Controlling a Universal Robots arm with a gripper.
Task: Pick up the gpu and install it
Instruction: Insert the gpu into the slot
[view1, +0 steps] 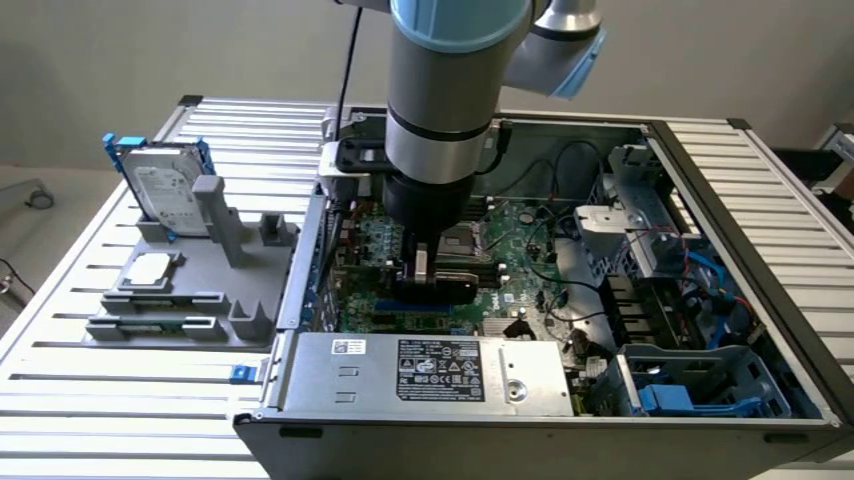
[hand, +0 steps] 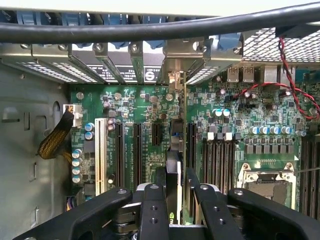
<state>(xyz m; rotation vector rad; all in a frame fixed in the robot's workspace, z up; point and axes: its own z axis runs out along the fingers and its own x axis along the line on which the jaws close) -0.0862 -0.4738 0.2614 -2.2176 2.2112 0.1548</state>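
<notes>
My gripper (hand: 175, 176) is shut on the gpu (hand: 174, 150), which stands on edge between the two black fingers (hand: 152, 210) and runs toward the case's rear slot openings. Its silver end bracket (hand: 175, 82) sits at one of those openings. The card hangs directly over the motherboard (hand: 250, 120), in line with a long black expansion slot; I cannot tell whether its edge is in the slot. In the exterior view the gripper (view1: 430, 272) reaches down inside the open computer case (view1: 747, 300), holding the black card (view1: 447, 290) low over the green board.
Black slots (hand: 137, 150), a white slot (hand: 100, 150) and the CPU socket (hand: 265, 182) flank the card. A thick black cable (hand: 150, 30) crosses above. A power supply (view1: 427, 375) fills the case front. Outside, a grey fixture (view1: 200, 290) holds a blue-framed hard drive (view1: 167, 190).
</notes>
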